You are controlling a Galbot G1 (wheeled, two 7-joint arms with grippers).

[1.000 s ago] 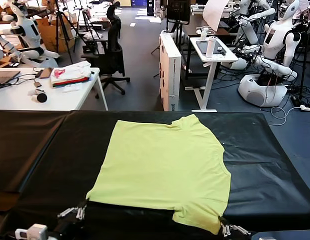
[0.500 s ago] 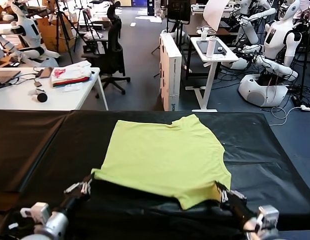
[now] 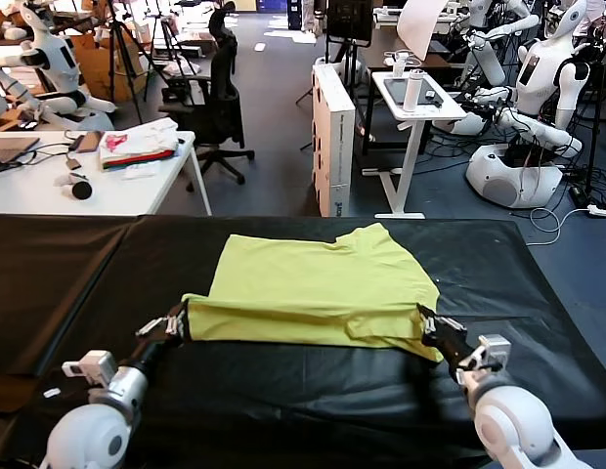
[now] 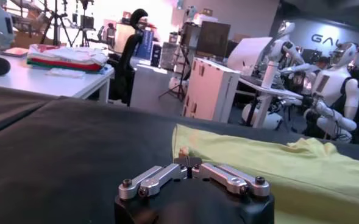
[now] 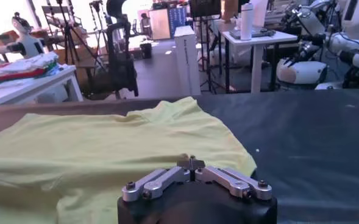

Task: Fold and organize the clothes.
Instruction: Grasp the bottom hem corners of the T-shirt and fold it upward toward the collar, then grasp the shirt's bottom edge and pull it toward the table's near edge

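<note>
The lime yellow-green T-shirt (image 3: 313, 283) lies on the black table (image 3: 78, 283), its near side lifted and carried over the far part, forming a fold. My left gripper (image 3: 182, 319) is shut on the hem's near corner; in the left wrist view (image 4: 190, 163) the shirt (image 4: 289, 170) spreads beyond the closed fingertips. My right gripper (image 3: 421, 319) is shut on the near sleeve; in the right wrist view (image 5: 190, 162) the shirt (image 5: 106, 152) lies ahead with a sleeve at the far side and the neck at the right.
A white table (image 3: 88, 186) with a white, pink and red fabric pile (image 3: 137, 145) stands at the back left. An office chair (image 3: 217, 98), a white cabinet (image 3: 332, 137) and a small white stand (image 3: 411, 107) are behind the table. Other robots (image 3: 538, 88) stand at the back right.
Both grippers have moved away from me across the table, carrying the shirt's near side up and over towards the far side. The shirt now shows as a shorter folded shape.
</note>
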